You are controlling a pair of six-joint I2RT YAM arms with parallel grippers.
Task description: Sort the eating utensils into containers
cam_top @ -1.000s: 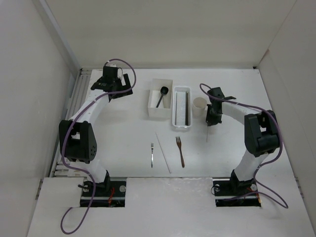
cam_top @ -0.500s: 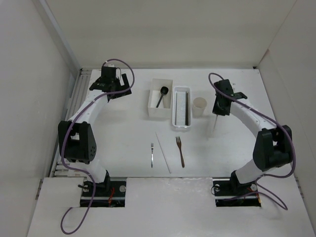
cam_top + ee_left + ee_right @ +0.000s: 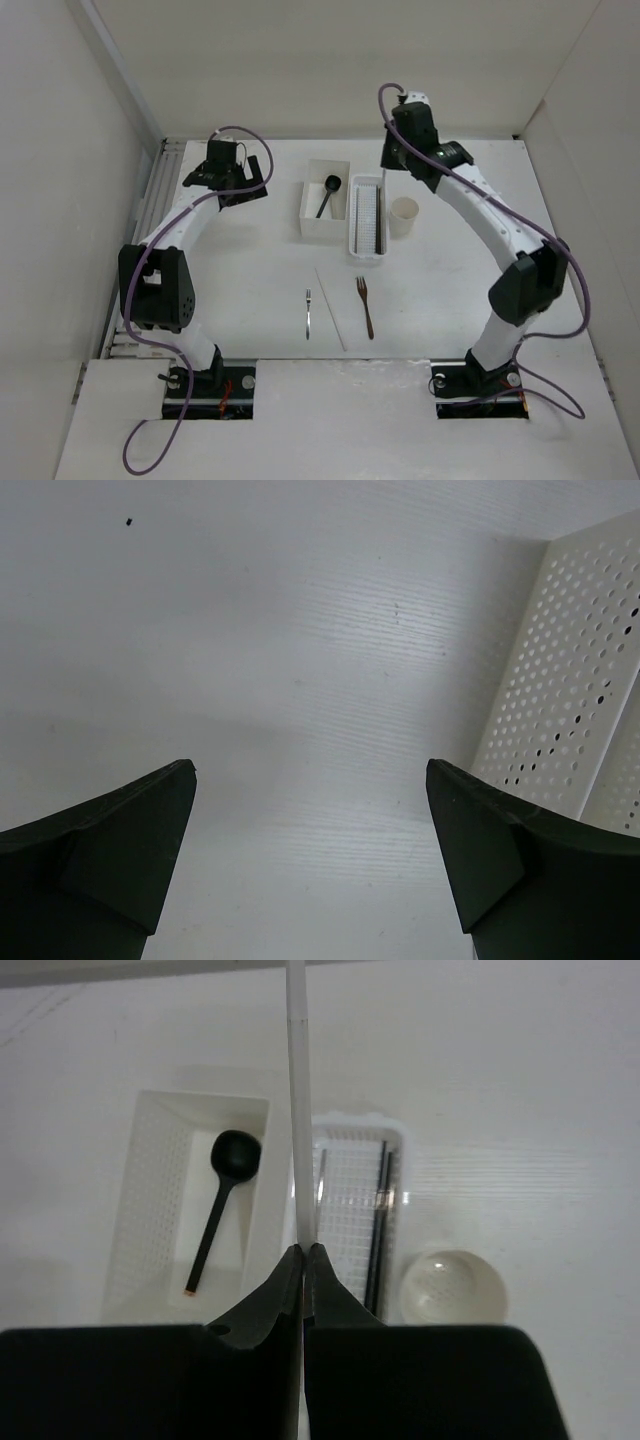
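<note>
My right gripper (image 3: 392, 160) (image 3: 303, 1252) is shut on a pale chopstick (image 3: 297, 1110) and holds it in the air over the far end of the white oblong basket (image 3: 367, 217) (image 3: 350, 1160). Dark chopsticks (image 3: 380, 1220) lie in that basket. The black spoon (image 3: 327, 193) (image 3: 225, 1185) lies in the white square box (image 3: 310, 222) (image 3: 150, 1210). The cream cup (image 3: 404, 214) (image 3: 452, 1288) stands right of the basket. A silver fork (image 3: 309, 312), a brown fork (image 3: 365, 305) and a pale chopstick (image 3: 331, 308) lie on the near table. My left gripper (image 3: 252, 178) (image 3: 310, 770) is open and empty, left of the box.
A white perforated wall (image 3: 570, 710) shows at the right of the left wrist view. White enclosure walls stand on the left, back and right of the table. A slotted strip (image 3: 165, 185) runs along the table's left edge.
My right gripper has lifted the pale chopstick from the table right of the cup and swung it back and left over the basket's far end. The left arm has barely moved.
</note>
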